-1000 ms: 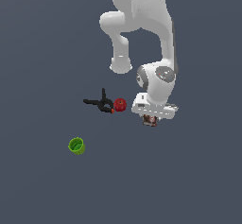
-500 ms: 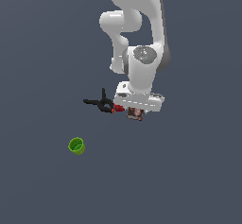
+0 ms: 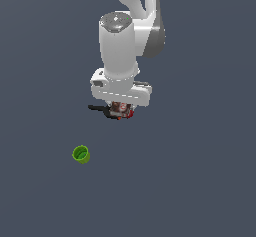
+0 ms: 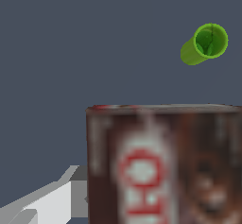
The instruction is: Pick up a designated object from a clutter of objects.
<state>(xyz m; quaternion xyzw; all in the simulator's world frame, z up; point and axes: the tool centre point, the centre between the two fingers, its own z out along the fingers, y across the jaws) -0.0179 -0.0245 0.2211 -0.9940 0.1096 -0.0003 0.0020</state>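
Seen in the exterior view: a white arm (image 3: 120, 46) reaching down over a plain dark grey desk (image 3: 200, 171), its wide wrist block hiding most of the hand (image 3: 120, 109). Just under that block, a small dark brown box (image 3: 120, 108) with pale and reddish marks, sitting right at the hand. Hand clamped on the box, going by the wrist view, where the box (image 4: 163, 166) fills the near field between the fingers, with one grey finger (image 4: 42, 202) pressed against its side. Printed face of the box turned toward the wrist camera, showing a red and white label on dark brown. Whether the box is lifted clear of the desk or touching it: cannot tell from either view. Peeking out beside the box, toward the exterior view's left, a black clamp (image 3: 100, 109), partly covered by the hand. On the other side of the box, a sliver of red (image 3: 130, 114), most likely the ball, nearly all hidden. Well apart from the box, lower and toward the exterior view's left, a green cup (image 3: 81, 154) standing upright on the desk, its open mouth showing in the wrist view (image 4: 205, 44).
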